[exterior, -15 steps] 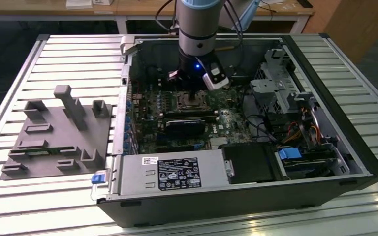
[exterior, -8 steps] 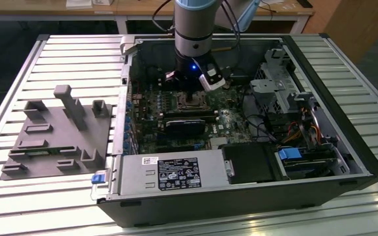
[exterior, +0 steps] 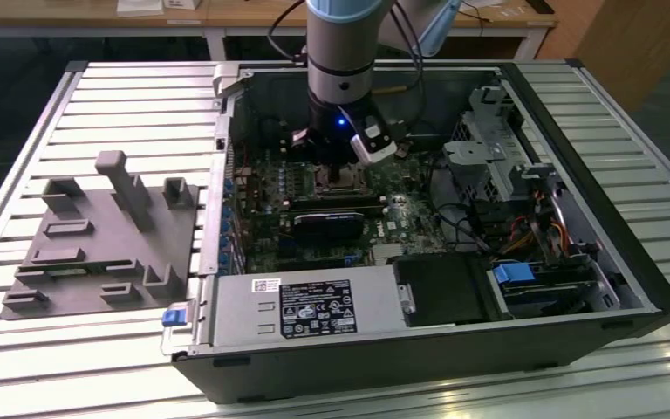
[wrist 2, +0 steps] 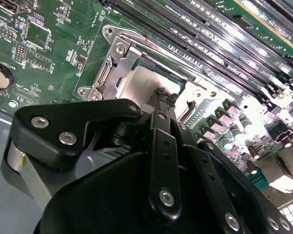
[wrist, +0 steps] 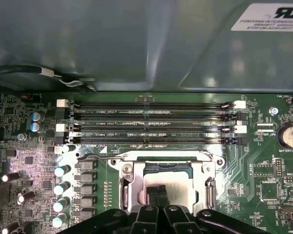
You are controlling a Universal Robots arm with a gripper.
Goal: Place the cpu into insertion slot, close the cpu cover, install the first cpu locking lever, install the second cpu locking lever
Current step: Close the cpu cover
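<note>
- A white sticker (wrist: 268, 17) with dark print sits on the grey case wall (wrist: 136, 44) in the first wrist view.
- Fine white lettering runs on the green motherboard (wrist: 263, 161) along the memory slots (wrist: 151, 127) and beside the round battery (wrist: 289, 136).
- In the exterior view, a black label (exterior: 317, 308) with white print and symbols lies on the power supply (exterior: 242, 319), with a small white tag (exterior: 268, 284) just beside it. Neither is legible.
</note>
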